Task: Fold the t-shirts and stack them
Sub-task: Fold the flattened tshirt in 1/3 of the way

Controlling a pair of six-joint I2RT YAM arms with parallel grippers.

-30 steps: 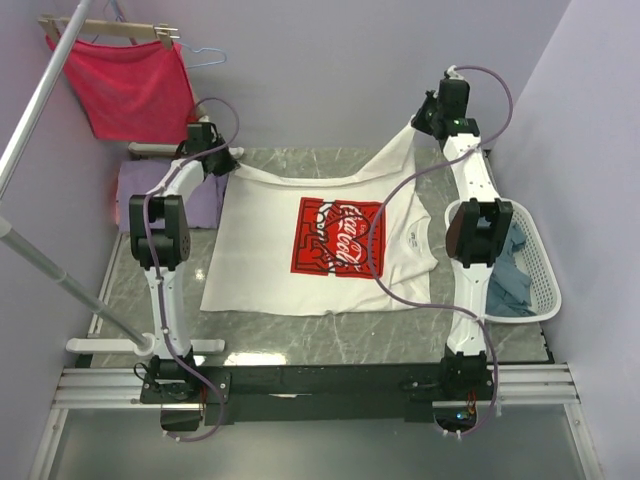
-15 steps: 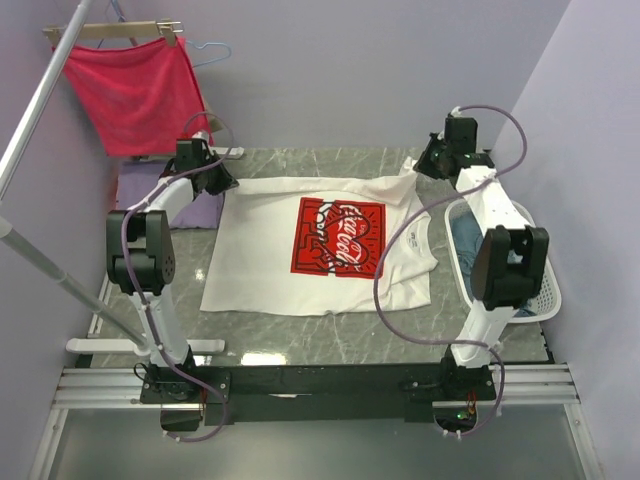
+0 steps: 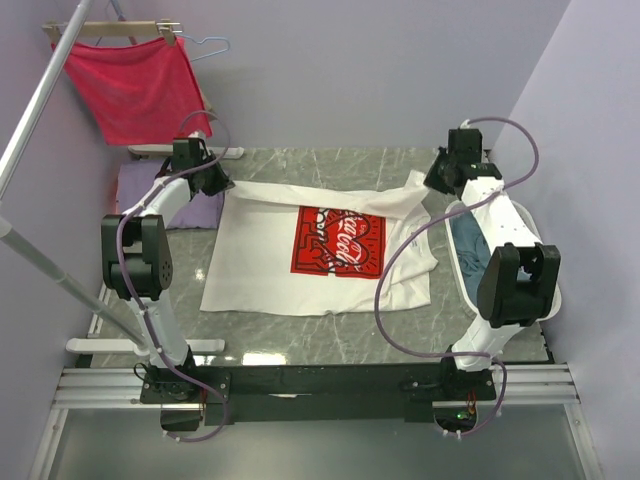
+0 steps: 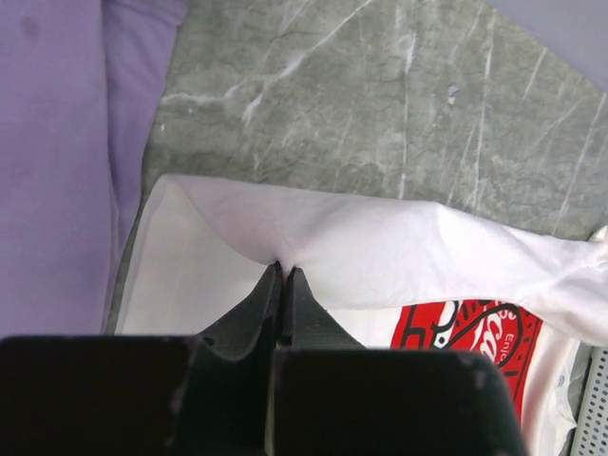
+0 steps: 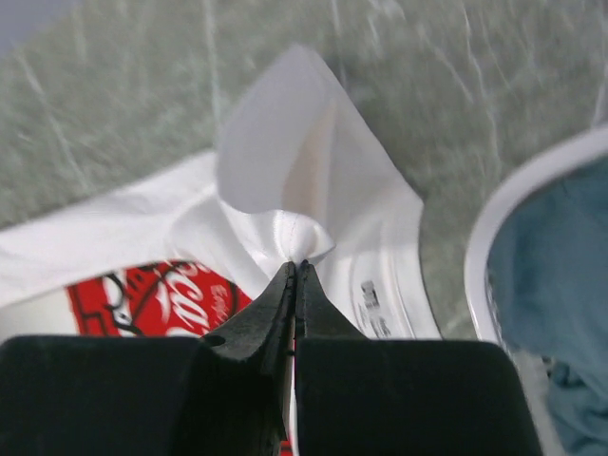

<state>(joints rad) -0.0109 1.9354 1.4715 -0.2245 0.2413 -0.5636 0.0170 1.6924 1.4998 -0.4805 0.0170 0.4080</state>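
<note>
Left pincer (image 3: 217,184) and right pincer (image 3: 433,181) each clamped on white t-shirt (image 3: 255,262) far edge. Edge runs left-right between them, with the shirt body nearer the arm bases on tabletop (image 3: 300,335).

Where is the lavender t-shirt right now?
In the top view, the lavender t-shirt lies at the far left of the table, just left of the white t-shirt and near the hanging red cloth.

Three t-shirts (image 3: 262,268), one basket (image 3: 454,240)
</note>
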